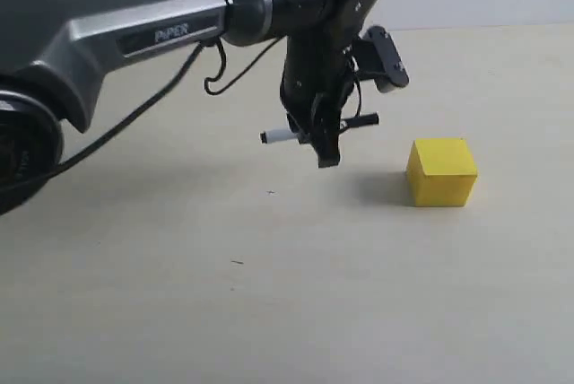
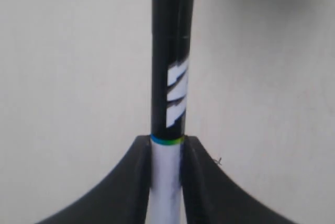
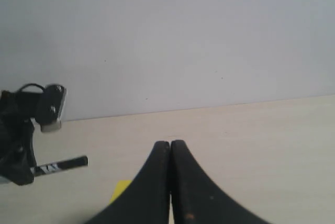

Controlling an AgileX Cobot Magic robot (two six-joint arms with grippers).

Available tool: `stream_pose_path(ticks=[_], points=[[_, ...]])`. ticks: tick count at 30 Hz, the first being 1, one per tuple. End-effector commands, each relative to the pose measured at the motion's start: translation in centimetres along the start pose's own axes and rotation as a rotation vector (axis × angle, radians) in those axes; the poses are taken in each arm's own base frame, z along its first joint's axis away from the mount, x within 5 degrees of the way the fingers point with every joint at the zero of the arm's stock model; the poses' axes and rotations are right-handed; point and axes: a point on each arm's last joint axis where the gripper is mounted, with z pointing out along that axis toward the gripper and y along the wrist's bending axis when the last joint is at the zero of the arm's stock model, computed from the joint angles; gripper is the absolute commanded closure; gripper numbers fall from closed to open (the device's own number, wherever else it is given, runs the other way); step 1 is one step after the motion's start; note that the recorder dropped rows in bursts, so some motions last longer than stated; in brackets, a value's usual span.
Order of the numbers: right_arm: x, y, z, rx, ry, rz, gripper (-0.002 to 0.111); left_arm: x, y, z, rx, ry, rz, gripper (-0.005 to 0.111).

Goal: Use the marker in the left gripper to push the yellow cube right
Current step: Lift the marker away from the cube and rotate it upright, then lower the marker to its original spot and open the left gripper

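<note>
My left gripper [image 1: 325, 149] clamps the marker [image 1: 360, 121] level, off the table [image 1: 269, 312]. The yellow cube [image 1: 441, 173] sits apart to its right. I should lower, then sweep the black tip squarely into its left face.

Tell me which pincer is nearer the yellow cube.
Left. The left pincer, gripping the marker, hangs left of the yellow cube, apart from it. The right pincer, shut, sits outside the exterior view, seeing only a sliver of cube.
</note>
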Motion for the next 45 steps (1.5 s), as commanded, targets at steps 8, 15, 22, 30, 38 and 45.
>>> stream_pose_path(ticks=[8,15,22,30,38,45], points=[[0.0,0.0,0.0,0.005,-0.009,-0.009,0.108,11.3,-3.7,-5.2,0.252,-0.151,-1.046,0.107],[0.0,0.0,0.0,0.005,-0.009,-0.009,0.108,10.8,-4.9,-2.1,0.375,-0.028,-1.360,0.107],[0.0,0.0,0.0,0.005,-0.009,-0.009,0.108,9.4,-4.5,1.9,0.355,-0.081,-1.415,0.107],[0.0,0.0,0.0,0.005,-0.009,-0.009,0.108,8.2,-4.0,3.3,0.376,-0.053,-1.422,0.107],[0.0,0.0,0.0,0.005,-0.009,-0.009,0.108,8.6,-3.7,4.5,0.371,-0.023,-1.436,0.107],[0.0,0.0,0.0,0.005,-0.009,-0.009,0.108,8.8,-3.7,4.9,0.369,-0.009,-1.439,0.107]])
